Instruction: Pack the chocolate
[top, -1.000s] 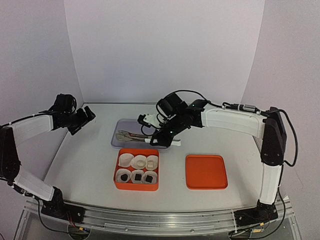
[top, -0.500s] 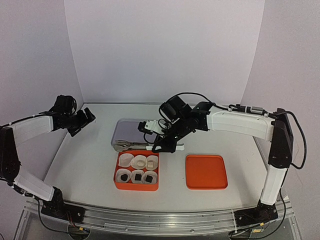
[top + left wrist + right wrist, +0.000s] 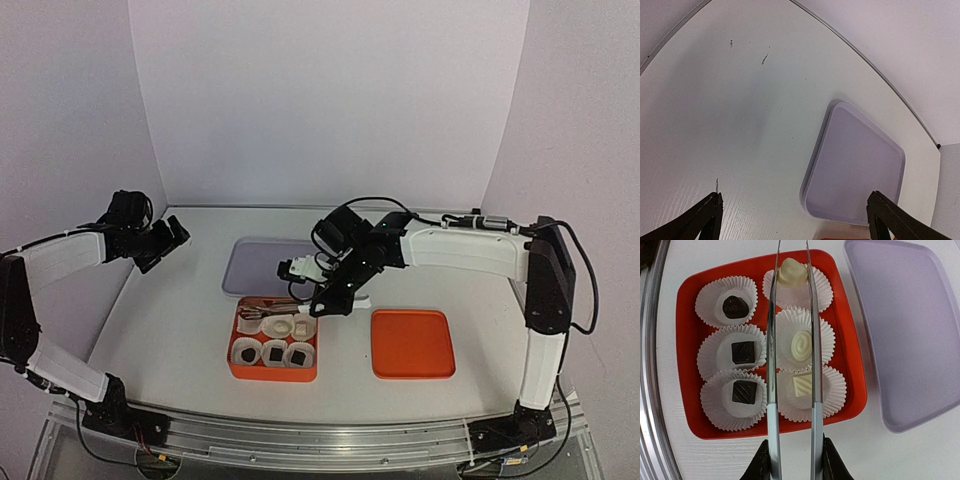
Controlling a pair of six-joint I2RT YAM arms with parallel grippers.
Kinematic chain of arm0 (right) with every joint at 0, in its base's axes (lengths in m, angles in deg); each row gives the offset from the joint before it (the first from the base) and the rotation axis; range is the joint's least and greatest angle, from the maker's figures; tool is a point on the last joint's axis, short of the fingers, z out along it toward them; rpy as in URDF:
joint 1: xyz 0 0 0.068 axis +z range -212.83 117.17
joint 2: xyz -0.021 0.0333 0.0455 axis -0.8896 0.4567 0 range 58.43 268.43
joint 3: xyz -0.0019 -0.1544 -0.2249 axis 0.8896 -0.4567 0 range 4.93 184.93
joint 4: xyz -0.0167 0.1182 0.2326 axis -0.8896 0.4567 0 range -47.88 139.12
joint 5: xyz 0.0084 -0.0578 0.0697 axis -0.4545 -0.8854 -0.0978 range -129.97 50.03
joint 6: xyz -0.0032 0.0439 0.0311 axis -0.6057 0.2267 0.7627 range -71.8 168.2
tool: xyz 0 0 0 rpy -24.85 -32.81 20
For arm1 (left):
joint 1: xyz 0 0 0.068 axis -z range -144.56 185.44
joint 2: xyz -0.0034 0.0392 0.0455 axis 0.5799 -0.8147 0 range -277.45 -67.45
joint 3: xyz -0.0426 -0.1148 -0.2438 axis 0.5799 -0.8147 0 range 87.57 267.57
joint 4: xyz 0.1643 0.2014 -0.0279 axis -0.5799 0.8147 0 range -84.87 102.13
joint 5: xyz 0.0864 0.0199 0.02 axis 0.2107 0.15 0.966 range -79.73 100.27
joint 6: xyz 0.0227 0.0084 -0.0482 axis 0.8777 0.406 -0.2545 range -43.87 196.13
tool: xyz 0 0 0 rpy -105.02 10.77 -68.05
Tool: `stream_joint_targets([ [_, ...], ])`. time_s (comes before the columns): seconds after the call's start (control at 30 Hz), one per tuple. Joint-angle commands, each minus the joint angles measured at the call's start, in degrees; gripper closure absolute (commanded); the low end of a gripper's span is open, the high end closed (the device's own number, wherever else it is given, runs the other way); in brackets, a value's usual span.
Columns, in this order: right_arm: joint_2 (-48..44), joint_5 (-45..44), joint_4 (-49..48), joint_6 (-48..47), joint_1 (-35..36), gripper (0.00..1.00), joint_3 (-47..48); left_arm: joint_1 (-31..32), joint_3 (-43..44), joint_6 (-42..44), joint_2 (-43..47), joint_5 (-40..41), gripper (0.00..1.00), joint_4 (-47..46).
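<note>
A lab — white backdrop point(image 3: 330, 100), aluminium mounting rail point(image 3: 320, 442).

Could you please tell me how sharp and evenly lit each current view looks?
Top external: soft, even light, no glare. Left wrist: the wide-angle lens bends the table edge; a faint shadow lies beside the lavender tray. Right wrist: sharp on the chocolates, with sheen along the tongs.

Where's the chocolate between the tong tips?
Right wrist view: the cream chocolate sits between the tongs' tips over the end paper cup in the red box's back-left corner, next to the swirled white piece.
</note>
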Motion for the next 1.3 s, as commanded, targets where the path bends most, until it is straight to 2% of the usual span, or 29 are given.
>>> stream_joint_targets([
  [0.0,1.0,-0.5,0.3,-0.9,0.1,0.97,2.9,0.2,0.1,-0.1,1.2,0.3,0.00,-0.3],
  [0.87,4.5,-2.6,1.5,-1.6,0.8,0.97,5.7,0.1,0.5,0.2,0.3,0.3,0.00,-0.7],
  [1.27,6.0,-2.5,1.7,-1.6,1.0,0.94,7.4,0.1,0.5,0.2,0.4,0.5,0.00,-0.5],
])
